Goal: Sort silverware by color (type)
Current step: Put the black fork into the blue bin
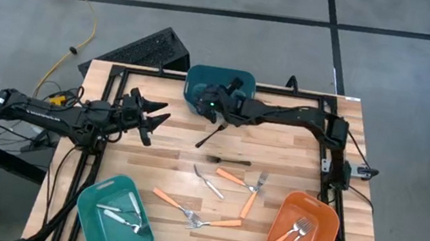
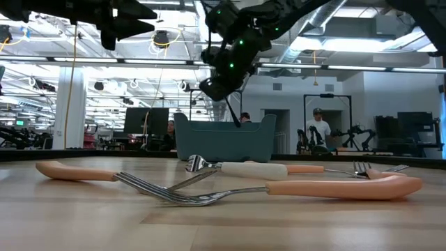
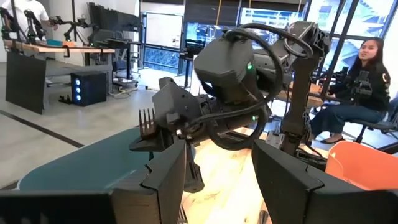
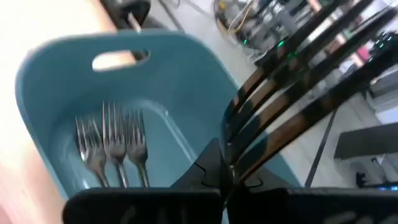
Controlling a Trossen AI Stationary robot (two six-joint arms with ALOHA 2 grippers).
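My right gripper (image 1: 215, 108) hangs over the near rim of the dark teal bin (image 1: 204, 80) at the table's far middle, shut on a black fork (image 4: 292, 87). Three grey forks (image 4: 112, 149) lie in that bin. My left gripper (image 1: 151, 118) stands open at the left, level, pointing toward the right arm, with nothing between its fingers (image 3: 168, 180). Orange-handled forks (image 1: 232, 177) and a pale one (image 1: 210, 184) lie on the wood. A black utensil (image 1: 230, 161) lies there too. My right gripper pinches the black fork between its two fingers just behind the head (image 4: 235, 155). It comes from the table's right, slanting down. The tines (image 3: 147, 119) stick out past the fingertips and point up. The fork is lifted clear above the bin; its handle hangs below the fingers.
A green bin (image 1: 93, 196) with pale utensils stands at the near left. An orange bin (image 1: 324, 218) with orange-handled forks stands at the near right. A black box lies beyond the far left corner. A person (image 3: 367, 68) sits beyond the table's right side.
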